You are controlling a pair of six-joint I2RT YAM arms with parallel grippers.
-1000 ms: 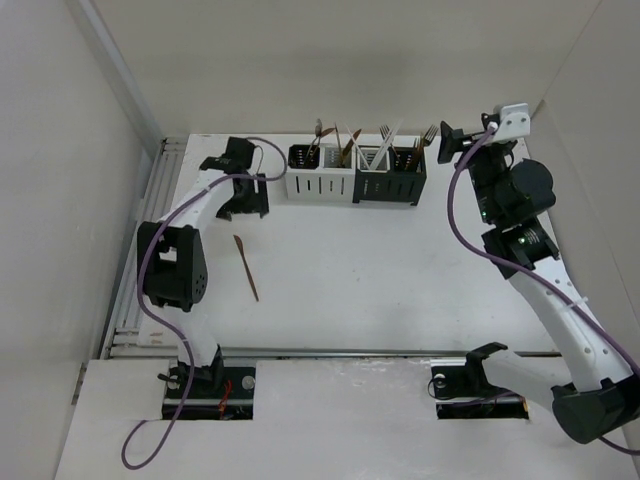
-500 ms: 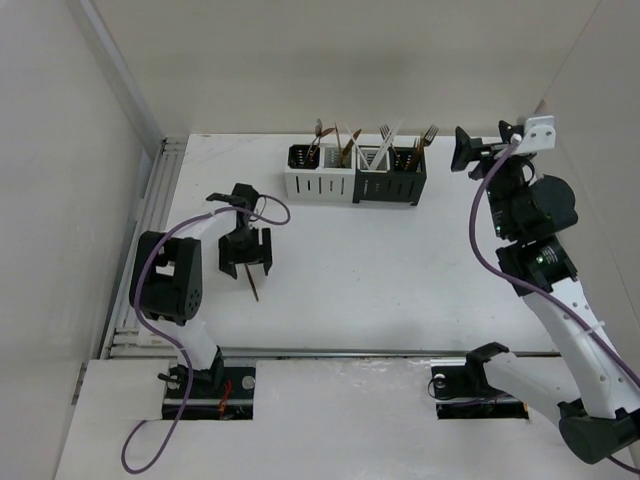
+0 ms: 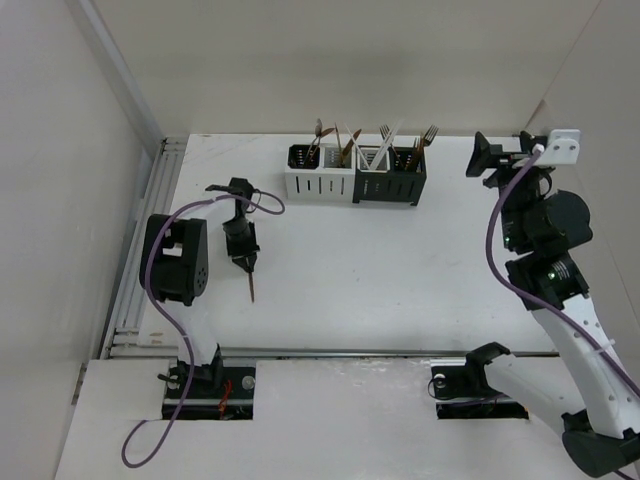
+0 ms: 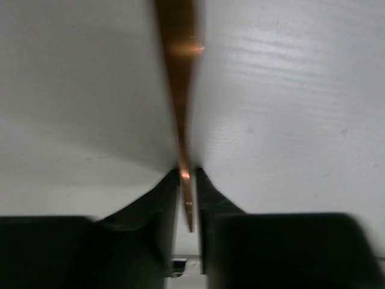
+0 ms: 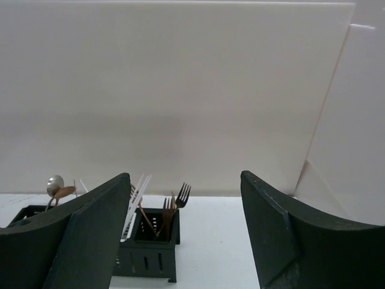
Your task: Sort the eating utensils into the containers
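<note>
Copper-coloured slim metal utensil (image 3: 251, 286) lies on the white table (image 3: 400, 270), alone and well apart from the containers.

Left gripper (image 3: 243, 262) is down over it, fingers pointing at the table top. From overhead the gripper hides part of the utensil; the rest shows as a thin line running out from under the jaws.

Left wrist view: the utensil (image 4: 180, 90) runs straight ahead of the jaws, broad and glinting farthest out, narrowing to a thin strip at the dark fingertips (image 4: 162, 192). The jaws are almost together, one tip against each side of the strip — pinching the utensil at its narrow part. A short end of the strip reaches back past the tips toward the palm. Whether the utensil is clear of the table I cannot tell.

Right gripper (image 3: 485, 157) is held high, well apart from the utensil. Its jaws are spread wide with nothing between them. Right wrist view: bare wall shows between the jaws of the gripper (image 5: 183, 180), with part of the black pair and the white table top below it.

Containers stand in one row — a white slotted plastic box pair (image 3: 320, 185) touching a black slotted plastic box pair (image 3: 390, 187). Sorted cutlery (image 3: 350, 145) stands upright or leaning in them: forks, a spoon, white chopsticks. The black pair (image 5: 147, 250) sits ahead of the right jaws and partly behind the left-hand finger.
</note>
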